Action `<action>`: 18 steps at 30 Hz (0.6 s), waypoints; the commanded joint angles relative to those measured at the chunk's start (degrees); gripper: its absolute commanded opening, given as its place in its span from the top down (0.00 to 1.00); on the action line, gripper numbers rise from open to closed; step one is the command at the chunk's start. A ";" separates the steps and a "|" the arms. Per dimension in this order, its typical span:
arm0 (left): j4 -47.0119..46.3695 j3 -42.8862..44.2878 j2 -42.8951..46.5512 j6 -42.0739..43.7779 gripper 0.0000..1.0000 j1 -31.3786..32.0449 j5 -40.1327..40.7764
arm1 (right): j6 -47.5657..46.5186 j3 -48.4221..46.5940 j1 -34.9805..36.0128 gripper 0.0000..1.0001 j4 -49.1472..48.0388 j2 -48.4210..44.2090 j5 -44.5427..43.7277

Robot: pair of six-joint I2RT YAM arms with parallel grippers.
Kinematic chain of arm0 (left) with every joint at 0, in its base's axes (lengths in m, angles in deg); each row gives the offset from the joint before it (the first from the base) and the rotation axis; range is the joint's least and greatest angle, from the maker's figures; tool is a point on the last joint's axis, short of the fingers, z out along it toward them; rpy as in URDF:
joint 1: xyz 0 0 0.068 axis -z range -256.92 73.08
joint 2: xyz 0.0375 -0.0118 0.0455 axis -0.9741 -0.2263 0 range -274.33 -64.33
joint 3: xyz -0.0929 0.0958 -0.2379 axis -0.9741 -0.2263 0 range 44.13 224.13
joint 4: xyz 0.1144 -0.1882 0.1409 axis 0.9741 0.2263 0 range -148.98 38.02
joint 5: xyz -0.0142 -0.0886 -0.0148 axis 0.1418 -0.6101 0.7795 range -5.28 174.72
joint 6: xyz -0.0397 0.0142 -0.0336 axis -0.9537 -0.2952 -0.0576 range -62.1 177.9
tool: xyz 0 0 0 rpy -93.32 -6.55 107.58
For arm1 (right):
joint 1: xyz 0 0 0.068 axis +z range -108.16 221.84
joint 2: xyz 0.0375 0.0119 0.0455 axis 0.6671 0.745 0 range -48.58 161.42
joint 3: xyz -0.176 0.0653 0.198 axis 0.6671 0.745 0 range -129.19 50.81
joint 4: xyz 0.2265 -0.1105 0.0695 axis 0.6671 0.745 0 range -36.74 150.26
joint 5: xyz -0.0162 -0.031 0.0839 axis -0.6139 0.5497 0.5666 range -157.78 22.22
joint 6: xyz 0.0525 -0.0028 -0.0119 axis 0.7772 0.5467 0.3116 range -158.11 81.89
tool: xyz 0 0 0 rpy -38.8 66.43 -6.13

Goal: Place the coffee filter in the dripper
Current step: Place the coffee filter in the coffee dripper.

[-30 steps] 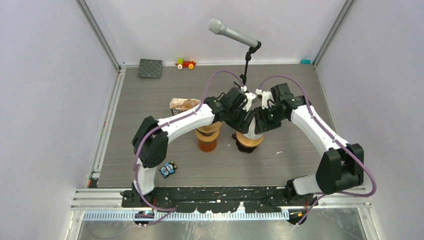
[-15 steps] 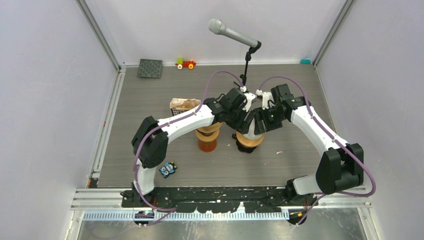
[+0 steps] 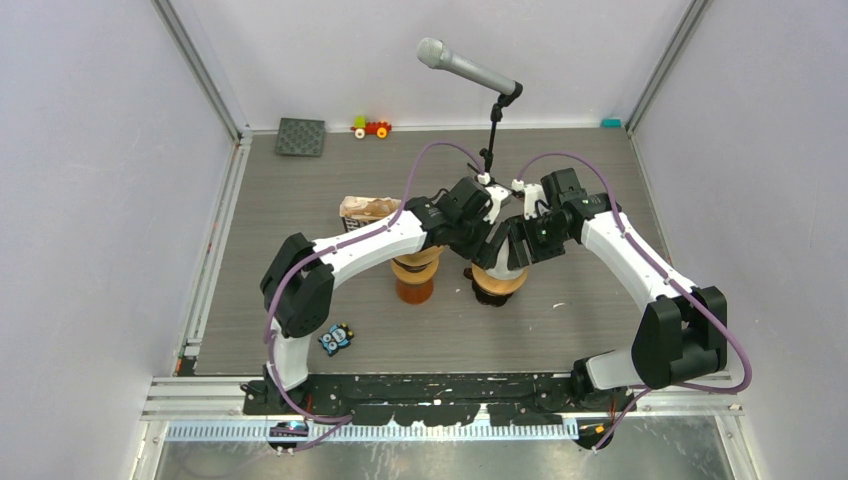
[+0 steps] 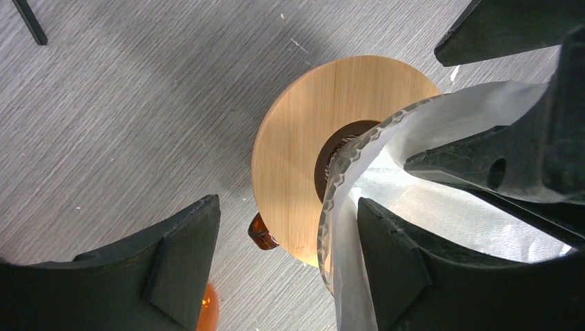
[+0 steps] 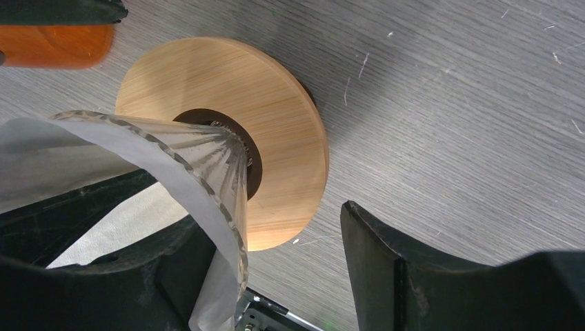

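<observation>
Astride dripper (image 5: 214, 165) rim with left gripper (image 4: 286, 207), right gripper (image 5: 269, 221) both wide, empty; risks dragging filter (image 4: 441, 124) out when lifting.

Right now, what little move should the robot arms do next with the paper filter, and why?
Probably lift both grippers straight up and away. The white paper filter already sits inside the glass dripper, and the left gripper and right gripper stand open astride its rim, one finger inside each, gripping nothing.
</observation>
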 commanded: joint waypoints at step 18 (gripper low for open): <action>-0.99 -0.27 -0.09 -1.30 0.23 -1.13 -1.14 | 0.18 1.20 -0.33 0.34 -1.54 -0.21 -1.87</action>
